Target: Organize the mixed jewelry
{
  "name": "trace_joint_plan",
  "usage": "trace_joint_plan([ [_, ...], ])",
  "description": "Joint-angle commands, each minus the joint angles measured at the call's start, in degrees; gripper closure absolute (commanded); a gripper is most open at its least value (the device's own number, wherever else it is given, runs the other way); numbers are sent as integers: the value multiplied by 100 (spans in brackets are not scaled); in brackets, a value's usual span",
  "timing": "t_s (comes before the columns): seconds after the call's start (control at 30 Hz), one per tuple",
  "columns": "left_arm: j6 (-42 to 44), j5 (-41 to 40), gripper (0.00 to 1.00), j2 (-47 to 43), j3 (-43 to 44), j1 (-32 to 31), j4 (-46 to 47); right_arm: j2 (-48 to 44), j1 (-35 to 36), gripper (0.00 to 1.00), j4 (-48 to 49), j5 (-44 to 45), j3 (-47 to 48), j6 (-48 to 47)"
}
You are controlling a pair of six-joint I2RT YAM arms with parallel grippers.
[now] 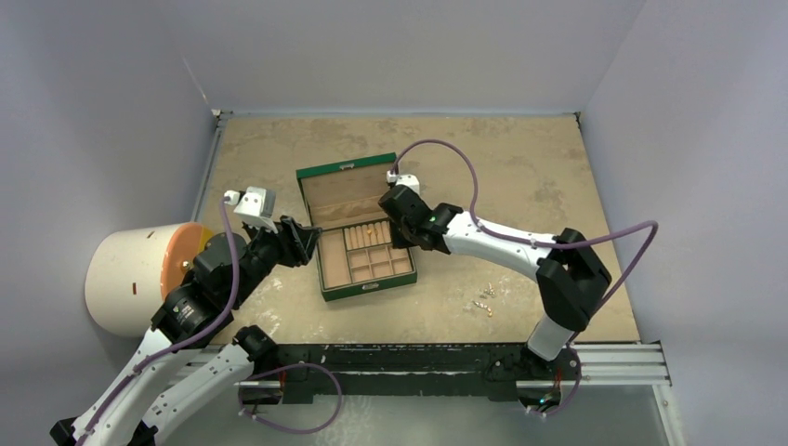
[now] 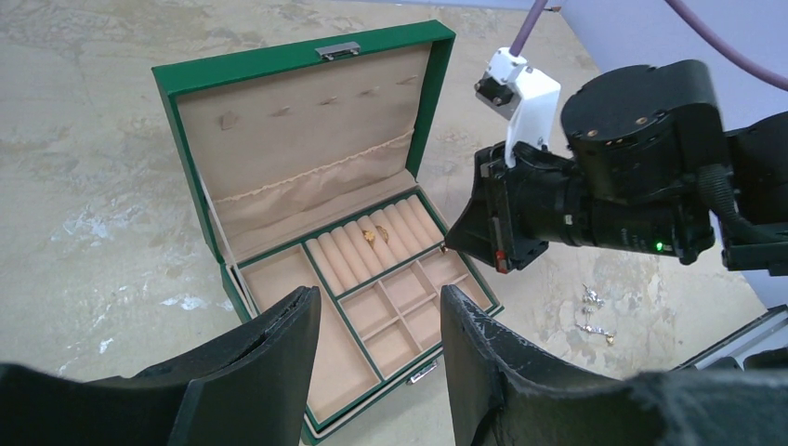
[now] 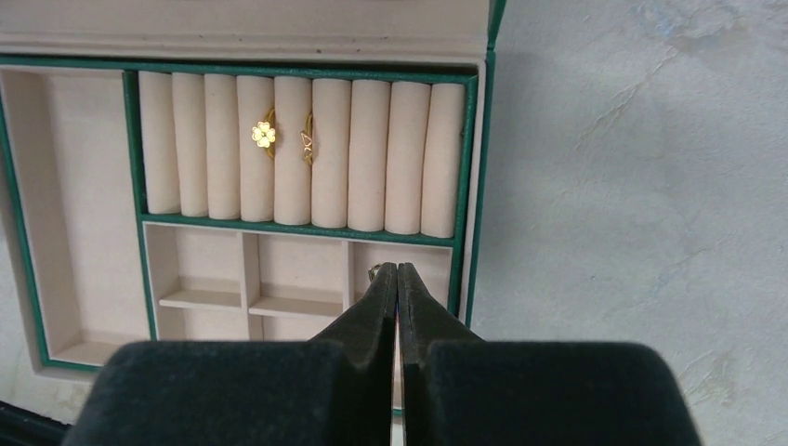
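Overhead view of a sandy tan table [image 1: 520,177] with two robot arms reaching in from the near edge; an open green box [image 1: 358,290] sat at the middle, its lid standing up at the far side and its tan compartments exposed.

The right gripper [image 3: 397,271] was closed, its dark tips pressed together; it hung over the small square compartment beside the box's right wall, just in front of the ring rolls [image 3: 368,153]; a tiny gold glint [image 3: 374,270] showed right at the tips, but whether it was pinched between them could not be told.

The left gripper [image 2: 381,295] was open, its two black fingers [image 2: 269,362] spread apart with nothing between them; it hovered at the box's left side, near the hinge.

Two gold rings [image 3: 283,137] sat side by side in the slots of the ring rolls, one with a flower-shaped top; both rings were in the middle of the row.

A few loose jewelry pieces [image 1: 485,299], gold and silvery, lay on the bare table to the right of the box, near the front edge and well apart from both grippers.
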Motion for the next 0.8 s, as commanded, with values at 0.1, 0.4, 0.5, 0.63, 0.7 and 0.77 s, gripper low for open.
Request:
trace_joint_plan([
  [0.1,122,20,51,-16,-8,31,136,286,121,100,-266,293,384,-50],
  [0.4,124,25,51,-11,-7,31,136,520,145,100,-379,455,396,131],
  [0.5,124,28,50,3,-11,30,136,557,145,100,-403,499,414,196],
  [0.63,127,25,51,-6,-5,31,136,555,148,92,-400,509,423,256],
  [0.7,125,21,51,-12,-11,27,136,505,144,91,-397,519,411,291],
  [0.77,119,20,51,-12,-8,29,136,388,146,90,-387,533,378,325],
])
